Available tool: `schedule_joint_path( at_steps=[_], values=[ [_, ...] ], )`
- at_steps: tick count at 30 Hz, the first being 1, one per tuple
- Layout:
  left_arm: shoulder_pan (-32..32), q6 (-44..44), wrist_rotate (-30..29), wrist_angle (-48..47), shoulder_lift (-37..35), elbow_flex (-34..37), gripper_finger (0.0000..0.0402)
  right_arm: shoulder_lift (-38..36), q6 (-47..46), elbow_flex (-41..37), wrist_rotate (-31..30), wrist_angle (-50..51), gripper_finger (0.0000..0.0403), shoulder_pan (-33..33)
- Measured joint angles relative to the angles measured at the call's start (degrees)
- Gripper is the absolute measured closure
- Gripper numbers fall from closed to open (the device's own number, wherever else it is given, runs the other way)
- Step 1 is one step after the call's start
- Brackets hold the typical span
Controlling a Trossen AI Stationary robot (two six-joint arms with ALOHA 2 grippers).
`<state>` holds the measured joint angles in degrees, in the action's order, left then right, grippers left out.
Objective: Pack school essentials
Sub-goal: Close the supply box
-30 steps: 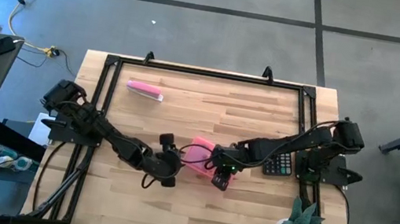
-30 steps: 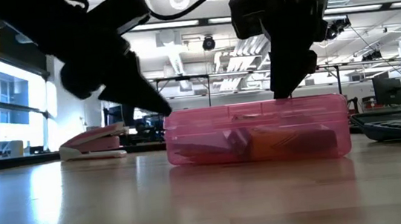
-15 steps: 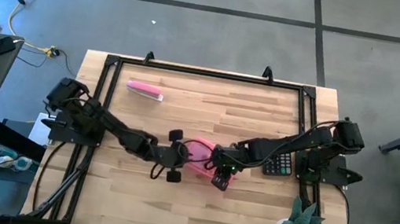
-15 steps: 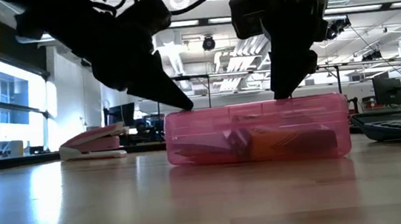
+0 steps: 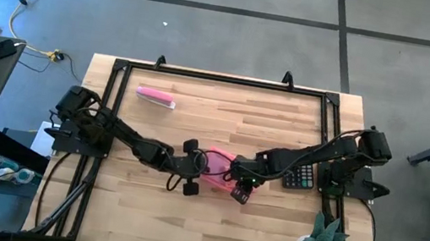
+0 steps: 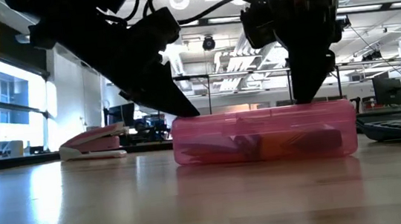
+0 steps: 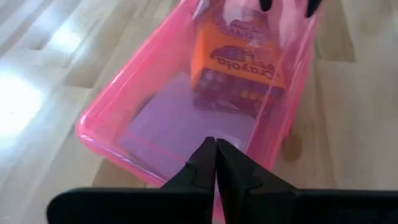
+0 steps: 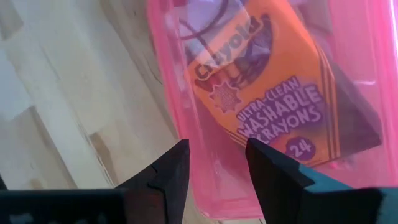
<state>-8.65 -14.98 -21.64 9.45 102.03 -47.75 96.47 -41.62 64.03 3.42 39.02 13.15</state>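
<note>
Pink translucent case (image 6: 264,131) at frame centre on the counter (image 6: 84,214); its contents blur behind the lid; left tool (image 7: 216,163) pressed together, right tool (image 8: 216,163) spread, both at its rim.

Backlit dark arms, window glare, sharp

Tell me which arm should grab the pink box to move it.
Right, probably. The right tool is open, straddling an edge of the box; the left tool is shut, tips at the other end.
</note>
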Motion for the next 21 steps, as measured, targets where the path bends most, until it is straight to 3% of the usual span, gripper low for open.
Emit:
schedule_joint_path(
  at_steps=[21],
  values=[
    [-2.7,-6.5,3.0,0.6,0.0,0.2,0.0401,1.4,1.6,0.1,-1.9,2.6,0.0252,-2.3]
  ],
)
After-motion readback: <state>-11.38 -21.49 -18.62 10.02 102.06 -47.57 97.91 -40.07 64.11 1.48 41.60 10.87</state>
